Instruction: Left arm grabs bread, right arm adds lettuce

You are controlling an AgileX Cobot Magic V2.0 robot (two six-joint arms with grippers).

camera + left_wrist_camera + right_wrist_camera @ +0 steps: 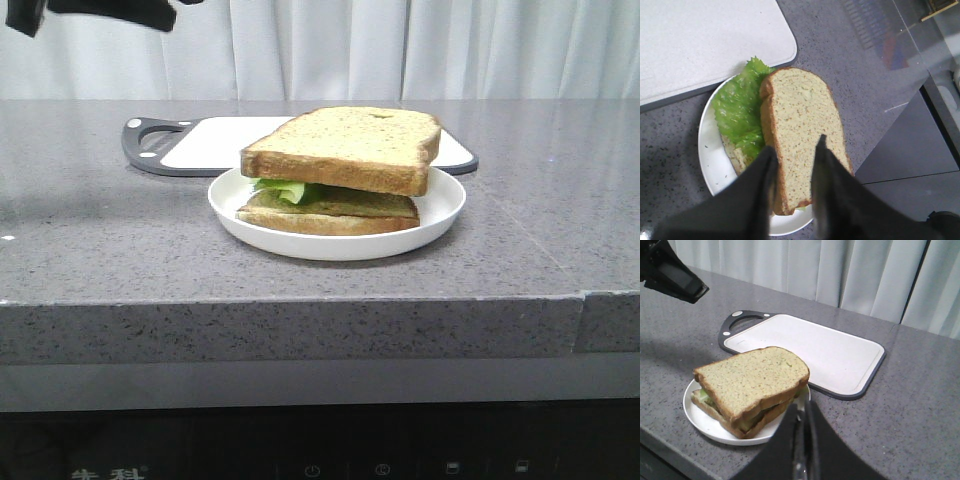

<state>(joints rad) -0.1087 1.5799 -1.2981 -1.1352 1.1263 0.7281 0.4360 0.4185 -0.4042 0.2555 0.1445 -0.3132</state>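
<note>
Bread sits on top of the stack on the plate, lettuce under it and a thinner slice at the bottom. Left gripper is up off the bread w/ nothing in it: in the left wrist view its two pointed fingers stand apart w/ a gap between, and the bread shows below and between them, not pinched. Front view only catches a bit of the left arm high at the top-left corner, well apart from the plate. Right gripper has its fingers pressed nearly together, only a thin slit between, holding nothing; it's held back well away from the plate, out of the front view, not touching the bread. Bread: thick, squarish, golden-brown crust, speckled tan face, small dent near its far edge in the front view. It lies skewed on the stack, overhanging the lower slice toward the right, so the lettuce pokes out on the left. Lettuce is bright green, crinkled; from the left wrist cam a good part is uncovered beside the bread. Plate is white, round, shallow, on the grey speckled counter. A white cutting board w/ dark rim and handle lies just behind the plate.
</note>
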